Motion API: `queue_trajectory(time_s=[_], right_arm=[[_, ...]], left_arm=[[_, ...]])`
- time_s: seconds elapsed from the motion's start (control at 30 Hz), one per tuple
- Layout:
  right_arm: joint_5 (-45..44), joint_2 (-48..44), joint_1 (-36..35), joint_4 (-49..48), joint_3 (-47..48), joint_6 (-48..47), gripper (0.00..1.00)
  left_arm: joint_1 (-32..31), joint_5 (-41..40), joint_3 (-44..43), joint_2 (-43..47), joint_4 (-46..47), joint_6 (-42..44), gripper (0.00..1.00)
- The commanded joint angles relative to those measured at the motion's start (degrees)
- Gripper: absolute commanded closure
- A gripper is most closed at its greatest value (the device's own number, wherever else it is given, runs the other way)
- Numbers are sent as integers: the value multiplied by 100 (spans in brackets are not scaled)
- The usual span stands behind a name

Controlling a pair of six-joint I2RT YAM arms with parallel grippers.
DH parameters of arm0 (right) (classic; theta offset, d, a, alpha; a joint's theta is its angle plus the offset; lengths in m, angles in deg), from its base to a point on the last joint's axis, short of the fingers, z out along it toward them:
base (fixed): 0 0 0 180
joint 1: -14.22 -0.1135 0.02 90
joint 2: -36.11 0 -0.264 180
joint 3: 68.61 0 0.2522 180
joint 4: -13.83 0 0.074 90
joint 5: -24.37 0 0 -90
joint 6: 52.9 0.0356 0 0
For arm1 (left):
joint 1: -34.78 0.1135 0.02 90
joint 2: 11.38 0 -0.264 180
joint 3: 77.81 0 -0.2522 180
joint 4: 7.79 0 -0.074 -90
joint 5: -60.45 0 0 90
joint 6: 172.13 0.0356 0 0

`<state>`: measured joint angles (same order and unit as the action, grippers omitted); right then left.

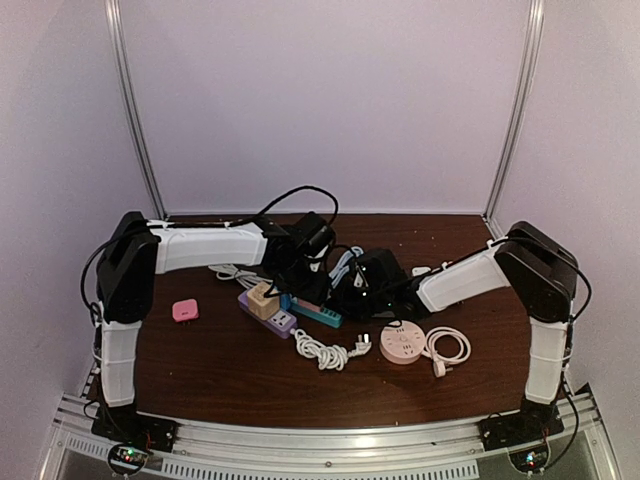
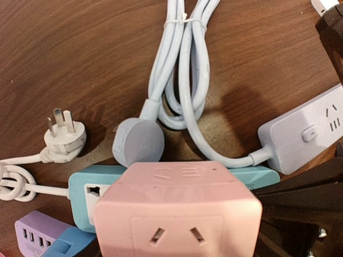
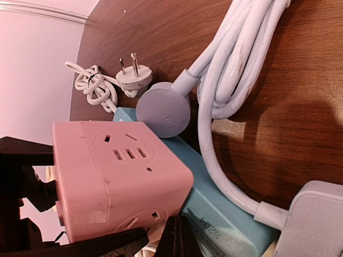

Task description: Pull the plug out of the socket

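Dark wood table (image 2: 64, 64). Round flat lilac plug (image 2: 138, 142) sat on one end of teal strip (image 2: 86, 187); over that strip left gripper (image 1: 305, 275) clamped pink cube socket (image 2: 177, 214), right gripper (image 3: 174, 238) closed, empty.

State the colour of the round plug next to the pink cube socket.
The round plug is pale lavender-blue, like its cable; the right wrist view shows it best.

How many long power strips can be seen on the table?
3: a teal strip under the pink cube, a purple strip next to it, and a pale grey strip on the cube's other side. Others may lie hidden.
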<state>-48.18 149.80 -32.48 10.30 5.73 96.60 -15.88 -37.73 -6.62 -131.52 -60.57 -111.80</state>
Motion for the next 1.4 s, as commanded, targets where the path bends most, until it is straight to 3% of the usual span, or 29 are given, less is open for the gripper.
queue_trajectory(time_s=[0.0,0.5,0.87,1.03,1.27,1.37], right_arm=[[-261,343,-126,1064,-98,-129,100],[-509,495,-187,1443,95,-218,100],[-620,539,-191,1557,110,-176,100],[-669,538,-190,1644,165,-206,100],[-913,377,-199,1910,209,-350,100],[-912,389,-197,1919,217,-356,100]], left_arm=[[29,-97,-159,692,1388,-44,89],[-15,-19,-108,958,1558,209,90],[-109,181,556,1347,2233,377,91],[-63,573,781,1353,2595,282,89],[266,1473,396,950,2382,-360,90],[284,1436,183,838,2161,-270,90]])
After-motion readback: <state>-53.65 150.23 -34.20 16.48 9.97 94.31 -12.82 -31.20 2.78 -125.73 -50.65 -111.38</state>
